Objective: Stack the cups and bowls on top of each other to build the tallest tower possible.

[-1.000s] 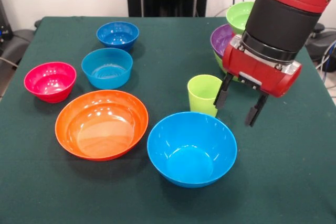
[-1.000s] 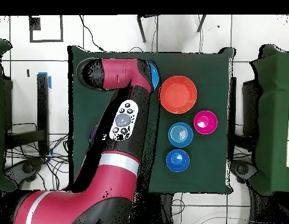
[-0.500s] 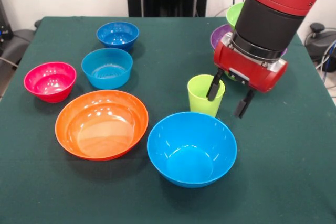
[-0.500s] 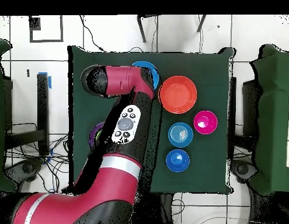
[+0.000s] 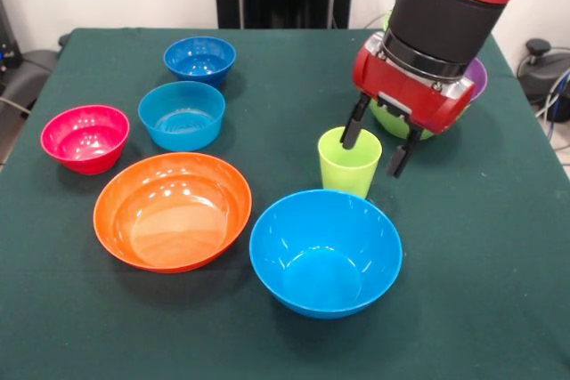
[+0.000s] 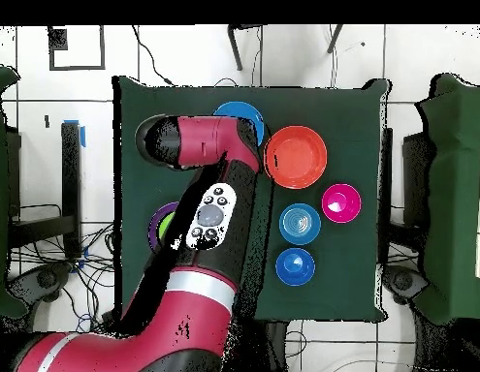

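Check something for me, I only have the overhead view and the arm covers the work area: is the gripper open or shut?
Observer: Open. In the front view the gripper has its two black fingers spread apart.
Operator: Where's the lime green plastic tumbler relative to it?
Observer: The lime green plastic tumbler stands upright just behind the large light blue plastic bowl. One finger hangs at the tumbler's mouth and the other is outside its wall, but the jaws are in the air higher than the rim, not around it.
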Controlling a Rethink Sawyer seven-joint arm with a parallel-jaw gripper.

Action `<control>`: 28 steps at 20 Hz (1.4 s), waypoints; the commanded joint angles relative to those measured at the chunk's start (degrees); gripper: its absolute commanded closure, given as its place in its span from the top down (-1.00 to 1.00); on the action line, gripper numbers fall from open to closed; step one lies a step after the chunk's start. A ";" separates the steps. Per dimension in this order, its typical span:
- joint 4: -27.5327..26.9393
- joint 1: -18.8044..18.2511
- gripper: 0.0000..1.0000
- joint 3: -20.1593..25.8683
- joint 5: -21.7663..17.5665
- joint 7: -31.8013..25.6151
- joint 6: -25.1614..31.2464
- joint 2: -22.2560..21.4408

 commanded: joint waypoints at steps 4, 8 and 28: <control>6.50 -0.56 1.00 8.40 -6.65 -7.51 -4.17 -0.21; 7.45 -1.07 1.00 9.39 -7.25 -7.29 -5.54 0.12; 12.93 -0.68 1.00 10.23 -9.31 -4.48 -12.91 1.15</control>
